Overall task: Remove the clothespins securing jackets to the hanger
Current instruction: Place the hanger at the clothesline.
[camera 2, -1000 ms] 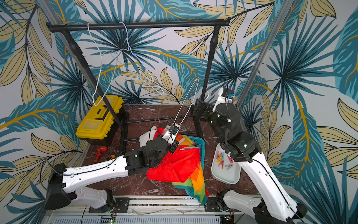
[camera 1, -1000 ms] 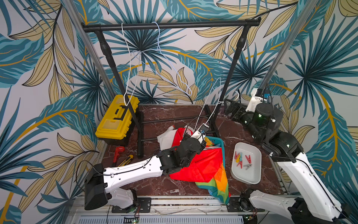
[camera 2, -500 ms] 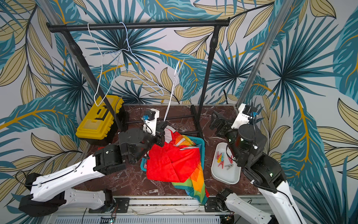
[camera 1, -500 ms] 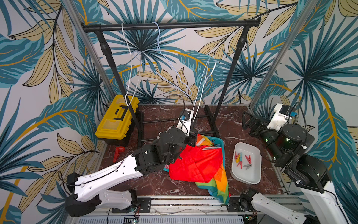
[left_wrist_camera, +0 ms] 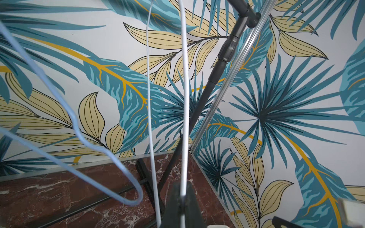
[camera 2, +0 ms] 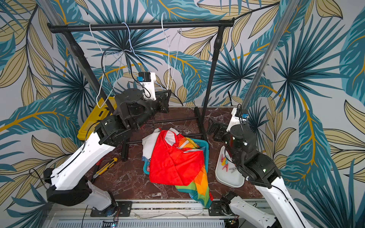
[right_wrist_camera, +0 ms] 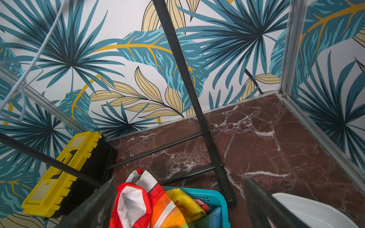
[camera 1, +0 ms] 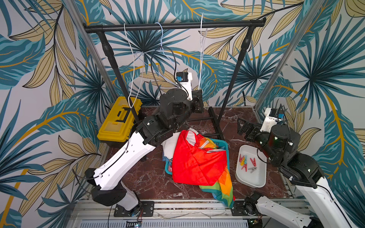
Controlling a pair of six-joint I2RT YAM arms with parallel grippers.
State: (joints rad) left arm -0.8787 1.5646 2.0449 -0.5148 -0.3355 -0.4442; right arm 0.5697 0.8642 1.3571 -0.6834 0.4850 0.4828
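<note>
The left gripper (left_wrist_camera: 182,190) has risen from the heap of jackets (camera 1: 197,163) to the rack, its jaws pinched tight on the lower wire of a bare white hanger (left_wrist_camera: 184,98). A second earlier that arm lay low across the pile. Now the hanger stands nearly upright, its hook level with the black rail (camera 1: 177,25); whether the hook has caught the rail cannot be told. Two other hangers (camera 1: 129,69) hang there, also bare.

The right gripper (camera 1: 245,128) has pulled back from the rack to a spot near the white tray (camera 1: 256,182), jaws spread wide and holding nothing.

The clothespins (camera 1: 246,161), pink, red, yellow and grey, lie loose in that tray. None shows on any hanger. The jackets lie in and over the teal basket (camera 1: 222,143), one rainbow sleeve trailing toward the table's front edge.

With the pins collected and every hanger stripped, the job looks all but finished; rehanging this last hanger appears to be what remains.
</note>
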